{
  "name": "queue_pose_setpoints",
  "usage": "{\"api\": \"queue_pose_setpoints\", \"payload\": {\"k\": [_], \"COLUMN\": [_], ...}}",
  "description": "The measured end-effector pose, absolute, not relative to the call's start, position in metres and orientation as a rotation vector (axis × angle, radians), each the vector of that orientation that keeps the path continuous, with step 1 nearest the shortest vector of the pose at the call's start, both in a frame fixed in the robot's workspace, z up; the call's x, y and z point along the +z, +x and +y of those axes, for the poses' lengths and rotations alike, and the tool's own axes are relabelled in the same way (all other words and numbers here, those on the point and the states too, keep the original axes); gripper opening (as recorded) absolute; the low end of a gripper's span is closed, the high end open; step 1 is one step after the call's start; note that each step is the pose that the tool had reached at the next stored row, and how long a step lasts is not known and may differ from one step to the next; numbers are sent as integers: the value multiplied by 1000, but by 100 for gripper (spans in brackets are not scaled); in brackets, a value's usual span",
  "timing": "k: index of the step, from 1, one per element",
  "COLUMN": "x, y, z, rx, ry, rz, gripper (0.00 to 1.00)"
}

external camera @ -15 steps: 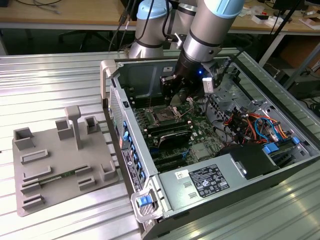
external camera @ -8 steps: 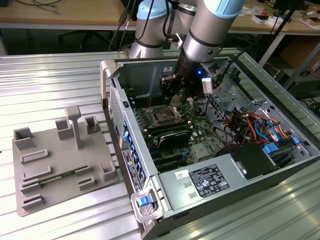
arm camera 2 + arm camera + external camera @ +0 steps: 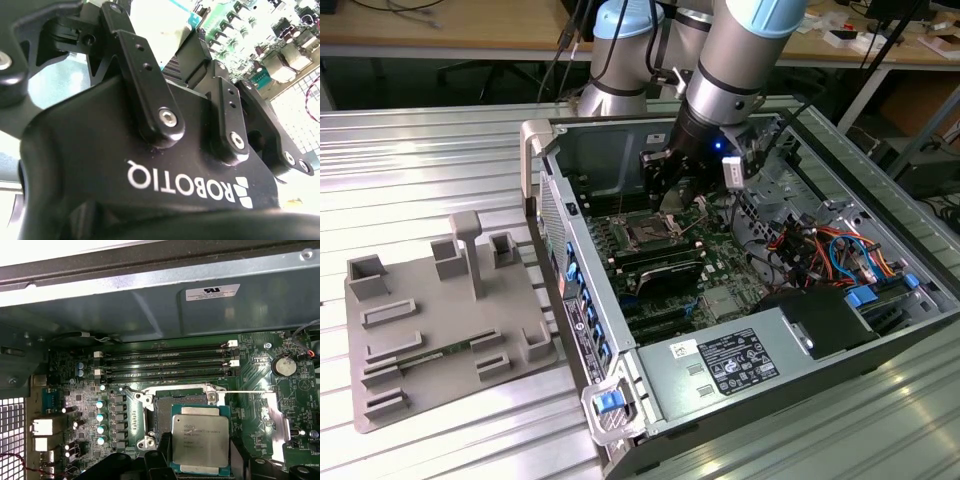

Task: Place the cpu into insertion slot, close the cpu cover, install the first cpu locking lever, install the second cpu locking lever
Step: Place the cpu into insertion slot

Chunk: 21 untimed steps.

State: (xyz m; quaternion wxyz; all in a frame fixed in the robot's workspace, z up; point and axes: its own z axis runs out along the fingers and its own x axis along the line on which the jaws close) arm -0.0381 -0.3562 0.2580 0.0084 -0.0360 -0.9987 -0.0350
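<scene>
Open computer case (image 3: pixel 610 150) surrounds insertion slot (image 3: pixel 164 412). Green board (image 3: pixel 255 355) carries slot. Gripper (image 3: pixel 672 195) hangs above slot, fingers (image 3: pixel 152 465) clamped on edges of cpu (image 3: pixel 200 440). Silver cpu cover (image 3: pixel 278 422) stands open beside slot. Held cpu level, just above slot, offset from it, not seated.

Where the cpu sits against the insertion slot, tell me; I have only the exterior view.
Observer: In the first wrist view the cpu hangs over the insertion slot, not seated; part of the dark socket shows beside it.
Operator: Report the grip.
Observer: Dark fingers of the gripper flank the chip on two sides.
Operator: Give me the cpu cover.
Observer: The cpu cover lies swung open beside the socket.
</scene>
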Motion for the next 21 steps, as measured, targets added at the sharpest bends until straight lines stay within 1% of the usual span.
{"api": "queue_pose_setpoints", "payload": {"k": [21], "x": [256], "y": [-38], "z": [-356], "rx": [-103], "ry": [-149], "rz": [-3121], "gripper": [55]}}
